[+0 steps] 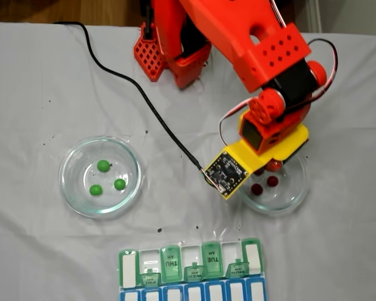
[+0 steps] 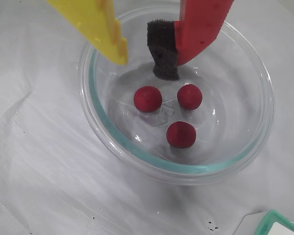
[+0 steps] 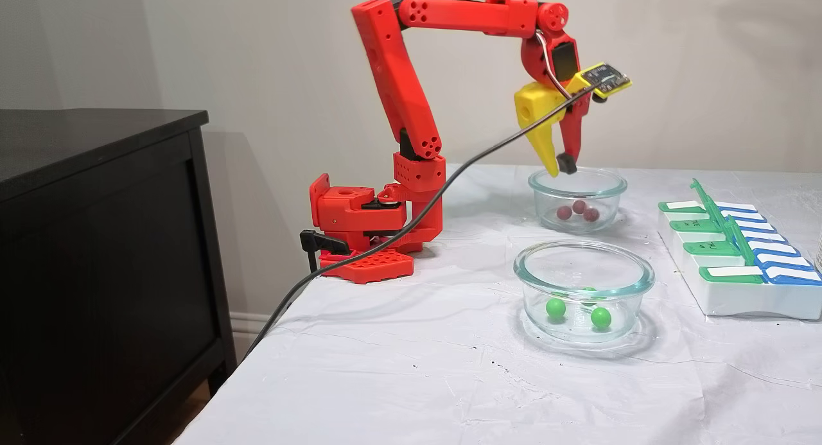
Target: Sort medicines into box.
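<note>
The two-finger gripper with one yellow and one red jaw [image 2: 149, 61] hangs narrowly parted and empty, tips poised at the rim of the round clear glass dish [image 2: 112, 147], black foam pad [image 2: 162, 49] at twelve o'clock above the pills. Three glossy red ball pills [image 2: 148, 99] sit on the dish floor, near one another but apart, at nine, three and six o'clock of their little cluster. Three bright green ball pills [image 1: 103, 165] wait in the second clear glass dish [image 1: 69, 182], well apart. The flat weekly pill organizer with green lids [image 1: 128, 260] lies at six o'clock in the overhead fixed view, several lids raised. Risk as I judge it: round, glossy pills may roll or squirt away, or a jaw may clip the glass wall.
</note>
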